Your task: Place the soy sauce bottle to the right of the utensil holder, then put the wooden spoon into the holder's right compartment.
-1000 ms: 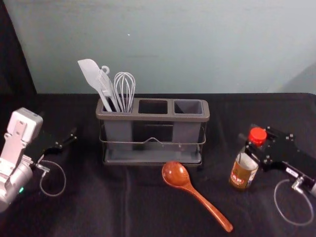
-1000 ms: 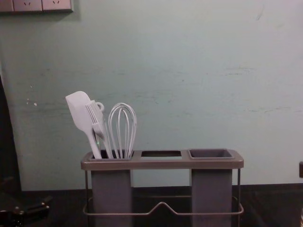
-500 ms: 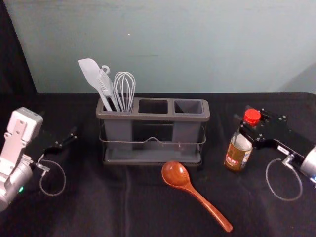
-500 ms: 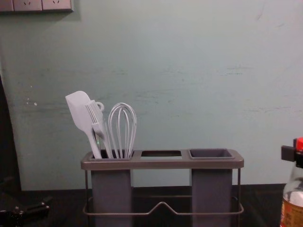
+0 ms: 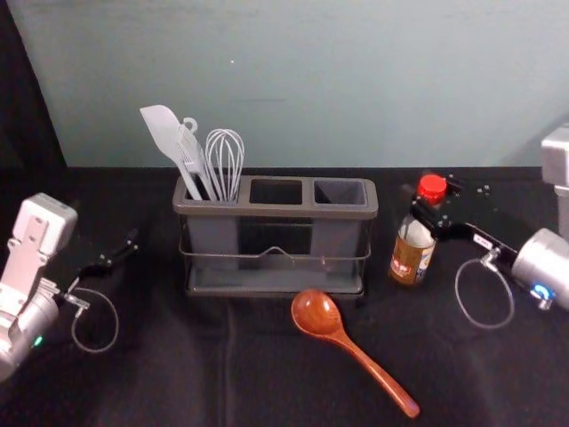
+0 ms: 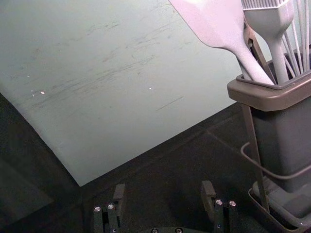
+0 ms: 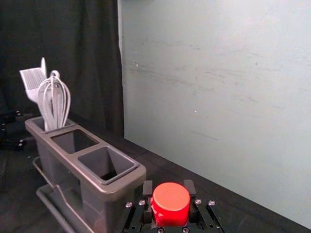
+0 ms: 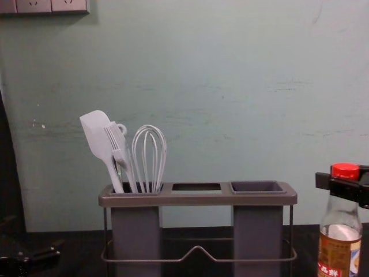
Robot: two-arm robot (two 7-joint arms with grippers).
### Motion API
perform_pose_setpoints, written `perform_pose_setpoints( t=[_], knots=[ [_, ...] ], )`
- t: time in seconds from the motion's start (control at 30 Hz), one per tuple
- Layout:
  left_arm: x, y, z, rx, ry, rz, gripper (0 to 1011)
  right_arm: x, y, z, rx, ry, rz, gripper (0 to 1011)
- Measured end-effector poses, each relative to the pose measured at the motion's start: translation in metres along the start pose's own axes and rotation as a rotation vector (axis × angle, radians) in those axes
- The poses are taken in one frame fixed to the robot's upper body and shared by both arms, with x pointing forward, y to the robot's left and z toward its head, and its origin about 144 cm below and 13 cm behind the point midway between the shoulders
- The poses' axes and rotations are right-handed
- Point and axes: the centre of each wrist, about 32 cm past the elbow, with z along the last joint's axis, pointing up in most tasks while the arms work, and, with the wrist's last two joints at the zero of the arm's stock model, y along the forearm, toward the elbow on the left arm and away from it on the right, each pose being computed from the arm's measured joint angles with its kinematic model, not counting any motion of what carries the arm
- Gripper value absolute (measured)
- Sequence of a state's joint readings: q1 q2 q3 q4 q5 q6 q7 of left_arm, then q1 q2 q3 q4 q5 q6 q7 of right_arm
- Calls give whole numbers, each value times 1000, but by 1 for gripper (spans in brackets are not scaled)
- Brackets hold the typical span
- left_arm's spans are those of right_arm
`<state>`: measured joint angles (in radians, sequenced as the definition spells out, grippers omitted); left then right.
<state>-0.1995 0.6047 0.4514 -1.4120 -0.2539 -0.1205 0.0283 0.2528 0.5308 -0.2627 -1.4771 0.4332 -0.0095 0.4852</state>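
Though glass, bottle (image 8: 339, 248) in right claw (image 8: 335, 183)

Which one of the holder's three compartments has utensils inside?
The left compartment: the spatula, brush and whisk stand there; the middle and right compartments hold none.

Read in chest view, on label (image 8: 340, 248) of soy sauce bottle (image 8: 340, 212), right of utensil holder (image 5: 276, 212): white Chinese characters on red patch at left of label, apparently 品鲜; less certain of second. Cannot make out smaller marks on yellow part, toward right of same label. Noted in head view: pale strip (image 5: 482, 241) on right arm (image 5: 540, 267), at right of scene, possibly printed; too small to read. Could decipher no brand or number.
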Motion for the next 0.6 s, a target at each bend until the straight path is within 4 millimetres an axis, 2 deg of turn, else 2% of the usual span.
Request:
perform_pose_setpoints(
  t=[0.6],
  knots=[
    [0, 0, 0, 0, 0, 0, 1012, 4, 21, -9, -18, -19, -14, 387]
  ],
)
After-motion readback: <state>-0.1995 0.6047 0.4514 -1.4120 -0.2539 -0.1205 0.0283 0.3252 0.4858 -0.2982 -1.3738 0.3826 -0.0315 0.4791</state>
